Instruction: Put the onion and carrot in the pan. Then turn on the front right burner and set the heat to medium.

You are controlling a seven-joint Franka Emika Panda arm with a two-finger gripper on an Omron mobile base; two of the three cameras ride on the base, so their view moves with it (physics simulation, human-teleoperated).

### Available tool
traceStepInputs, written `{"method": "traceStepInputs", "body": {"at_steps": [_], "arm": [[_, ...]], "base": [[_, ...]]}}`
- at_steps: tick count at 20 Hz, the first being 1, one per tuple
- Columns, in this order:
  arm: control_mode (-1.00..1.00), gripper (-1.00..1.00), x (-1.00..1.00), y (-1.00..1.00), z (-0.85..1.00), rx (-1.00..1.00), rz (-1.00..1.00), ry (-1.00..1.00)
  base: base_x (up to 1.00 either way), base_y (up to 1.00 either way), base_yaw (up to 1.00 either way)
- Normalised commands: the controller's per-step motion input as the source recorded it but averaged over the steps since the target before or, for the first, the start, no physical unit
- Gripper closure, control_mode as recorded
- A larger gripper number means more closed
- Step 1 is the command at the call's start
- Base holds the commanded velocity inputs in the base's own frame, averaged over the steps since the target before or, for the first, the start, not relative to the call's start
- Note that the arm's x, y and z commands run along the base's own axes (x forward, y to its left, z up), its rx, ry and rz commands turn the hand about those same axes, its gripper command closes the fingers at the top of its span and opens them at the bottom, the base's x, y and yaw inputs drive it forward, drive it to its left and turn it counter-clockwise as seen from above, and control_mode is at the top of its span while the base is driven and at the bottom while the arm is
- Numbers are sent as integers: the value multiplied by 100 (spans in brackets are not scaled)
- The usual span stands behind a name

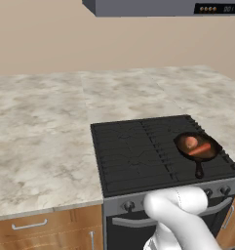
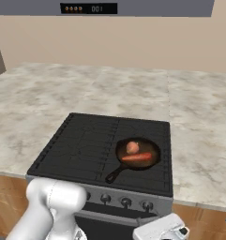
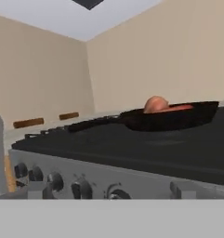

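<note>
The small dark pan sits on the front right burner of the black cooktop, handle toward the front. Inside it lie the round pinkish onion and, just in front, the orange-red carrot. The left base view shows the same pan, onion and carrot. My gripper hangs low before the stove front, open, with nothing between its wide-set fingertips. It faces the knob row, level with the pan, onion and carrot.
A row of dark knobs runs along the stove's front panel, close ahead in the hand view as knobs. Marble counter flanks the cooktop on both sides. A hood hangs above. Wooden drawers lie below left.
</note>
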Motion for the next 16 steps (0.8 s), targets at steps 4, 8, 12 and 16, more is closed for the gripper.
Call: {"method": "traceStepInputs", "body": {"at_steps": [4,8,12,16], "arm": [[-100,-100,2,5,-26,-12,-26,0],[-100,-100,21,11,-22,-10,-16,0],[-100,-100,37,11,-17,-9,-11,0],[-100,-100,35,5,-12,-7,-5,0]], "base": [[0,0,0],[0,0,0],[0,0,0],[0,0,0]]}}
